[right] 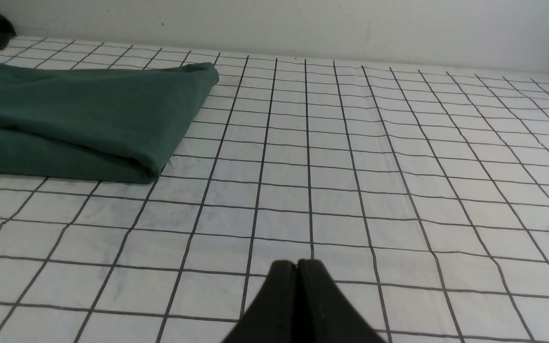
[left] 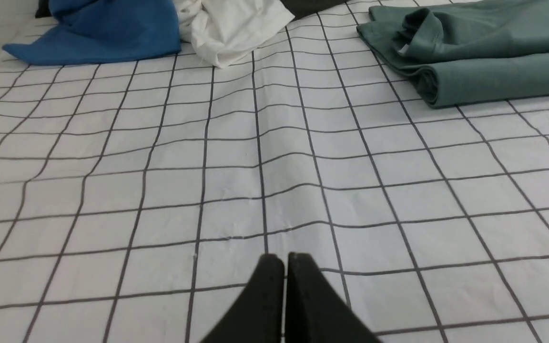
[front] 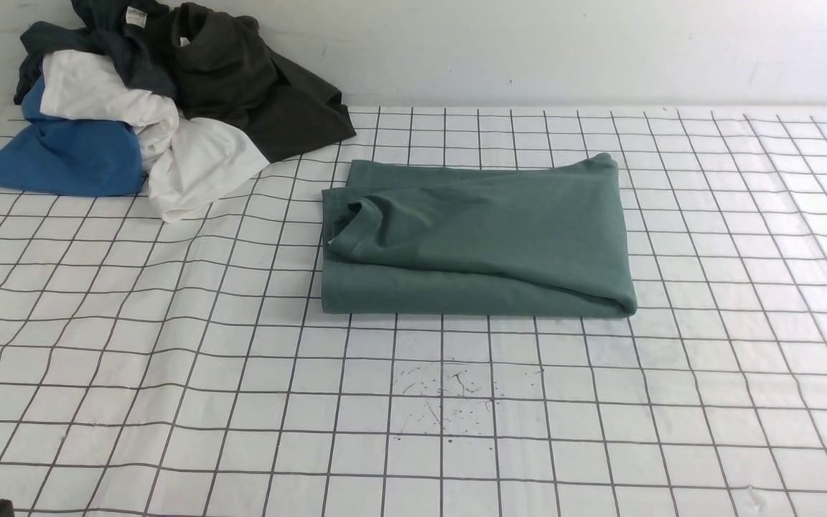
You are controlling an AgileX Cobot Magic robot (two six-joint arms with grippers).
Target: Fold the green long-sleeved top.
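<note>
The green long-sleeved top (front: 478, 240) lies folded into a thick rectangle at the middle of the gridded table, its collar turned toward the left. It also shows in the left wrist view (left: 474, 52) and in the right wrist view (right: 74, 119). My left gripper (left: 285, 259) is shut and empty, low over bare cloth well short of the top's left side. My right gripper (right: 297, 264) is shut and empty over bare cloth, apart from the top's right side. Neither gripper's jaws show in the front view; sleeves and chest logo are hidden inside the fold.
A pile of other garments sits at the back left: a bright blue one (front: 62, 154), a white one (front: 191, 161), a dark olive-black one (front: 255, 86). The white gridded table cover (front: 169, 373) is wrinkled. A wall (front: 528, 43) runs behind the table.
</note>
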